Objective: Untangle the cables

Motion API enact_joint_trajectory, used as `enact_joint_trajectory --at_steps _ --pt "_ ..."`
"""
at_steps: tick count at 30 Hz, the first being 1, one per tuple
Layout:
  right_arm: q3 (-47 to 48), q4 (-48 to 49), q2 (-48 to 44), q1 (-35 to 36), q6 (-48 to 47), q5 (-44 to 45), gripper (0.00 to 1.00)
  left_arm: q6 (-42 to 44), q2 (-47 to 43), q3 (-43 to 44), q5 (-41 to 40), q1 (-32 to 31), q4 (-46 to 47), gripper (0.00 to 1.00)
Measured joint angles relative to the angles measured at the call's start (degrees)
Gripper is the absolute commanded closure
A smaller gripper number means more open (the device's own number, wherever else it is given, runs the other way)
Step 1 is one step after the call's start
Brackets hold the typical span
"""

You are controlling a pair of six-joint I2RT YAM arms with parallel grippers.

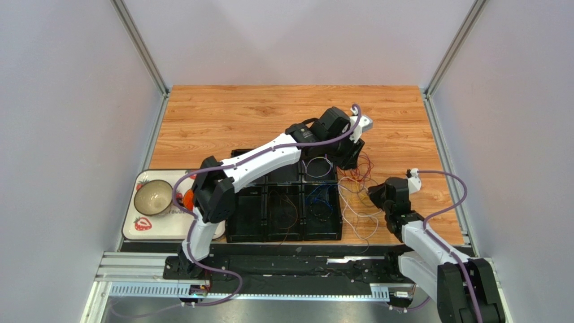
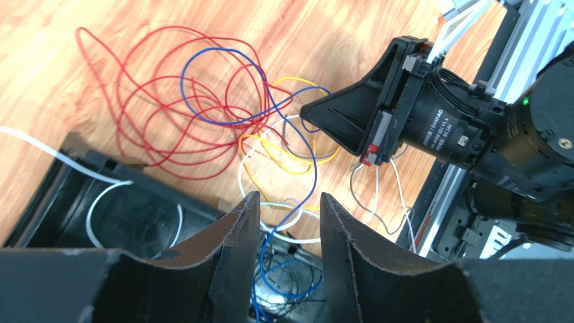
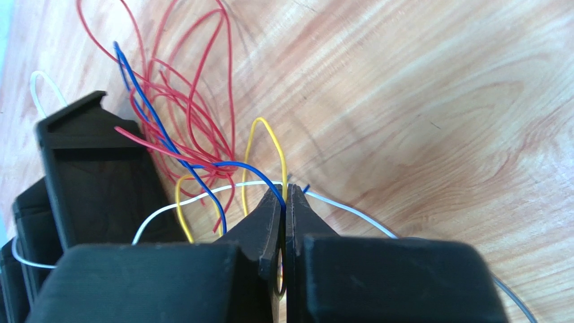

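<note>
Black compartment tray (image 1: 252, 222) sits at the near edge of the wooden tabletop (image 1: 256, 114). The cables (image 2: 226, 123) spill from it onto bare wood at its right. There the right gripper (image 3: 285, 195) is clamped on blue and yellow strands, the left gripper (image 2: 290, 202) hangs above with jaws apart and empty, and plain pale walls (image 1: 296, 40) enclose the far side.

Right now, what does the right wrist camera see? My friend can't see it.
The right pincer is shut, pinching a blue wire at its tips. Behind it, red wires lie tangled on the wooden table, beside a black bin.
</note>
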Motion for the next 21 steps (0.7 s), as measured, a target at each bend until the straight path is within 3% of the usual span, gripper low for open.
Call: enact_joint_trajectory --at_steps 11,21 --pt "0.6 0.0 5.2 -2.6 2.3 0.0 1.0 1.4 5.5 1.8 6.7 -1.1 -1.6 0.57" --pt "2.8 0.9 9.3 -6.8 4.7 -1.4 1.0 8.5 5.5 1.6 6.3 -7.1 -4.2 0.46"
